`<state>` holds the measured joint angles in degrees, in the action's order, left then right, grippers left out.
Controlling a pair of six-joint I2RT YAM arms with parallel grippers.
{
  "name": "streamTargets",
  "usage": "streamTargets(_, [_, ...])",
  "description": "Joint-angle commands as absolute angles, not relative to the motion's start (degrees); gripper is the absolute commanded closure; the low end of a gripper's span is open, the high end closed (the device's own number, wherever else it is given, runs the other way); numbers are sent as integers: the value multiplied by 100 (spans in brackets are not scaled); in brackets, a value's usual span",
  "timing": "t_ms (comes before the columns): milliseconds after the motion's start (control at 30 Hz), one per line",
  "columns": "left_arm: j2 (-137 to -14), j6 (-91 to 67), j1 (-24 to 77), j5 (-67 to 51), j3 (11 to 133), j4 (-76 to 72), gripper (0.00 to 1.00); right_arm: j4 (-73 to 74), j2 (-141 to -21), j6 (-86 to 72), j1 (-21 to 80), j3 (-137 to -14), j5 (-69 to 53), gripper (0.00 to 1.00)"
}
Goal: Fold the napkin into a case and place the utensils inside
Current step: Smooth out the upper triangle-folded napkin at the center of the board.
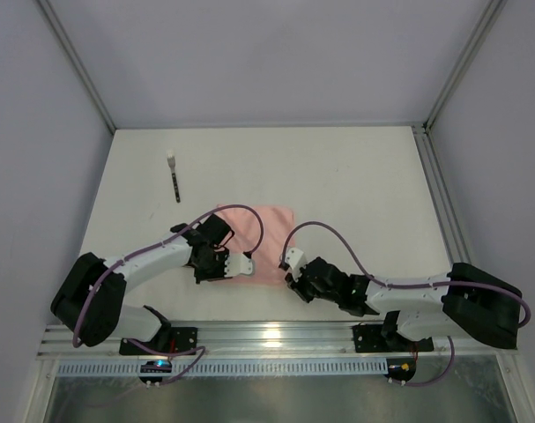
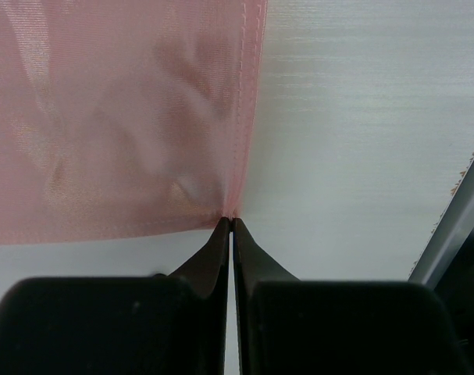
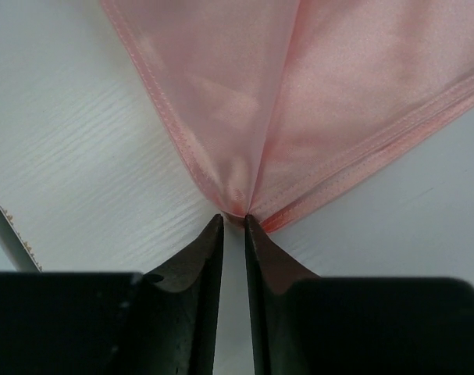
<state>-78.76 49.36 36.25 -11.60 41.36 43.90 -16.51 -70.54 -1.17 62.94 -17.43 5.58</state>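
Left wrist: left tool (image 2: pixel 230 223) clamps a napkin (image 2: pixel 104 117) corner; right tool (image 3: pixel 234 219) pinches another

The left tool (image 2: pixel 232 224) has its two dark fingers pressed together, pinching the napkin (image 2: pixel 104 117) at its lower right corner. The thin pink sheet spreads up and left, wrinkled, over the white desk (image 2: pixel 361 141). A metal rail (image 2: pixel 455 230) slants along the right edge

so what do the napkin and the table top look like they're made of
napkin: thin woven cloth, slightly sheer with a satin sheen, stitched hem along its edges; probably synthetic. table top: white, matte, fine parallel grain lines; maybe laminate or painted wood.
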Motion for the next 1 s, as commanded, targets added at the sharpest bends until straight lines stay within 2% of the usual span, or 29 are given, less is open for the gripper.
streamTargets(0, [-7840,4887,3586,-1266,4140,4377,100,-1978,-7093,-395,6214,-1819,861,80])
streamTargets(33, [-7883,4878,3595,-1283,4131,4394,100,-1908,-7075,-448,6205,-1828,887,86])
streamTargets(233, [-8024,4843,3586,-1195,4017,4307,100,-1846,-6926,-624,6205,-1837,932,96])
streamTargets(733, [-8016,4825,3560,-1090,4008,4280,100,-1547,-6215,-949,5924,-1670,817,96])
streamTargets(967, [-8095,4781,3551,-1213,4017,4280,100,-1503,-6407,-1011,5880,-1722,668,94])
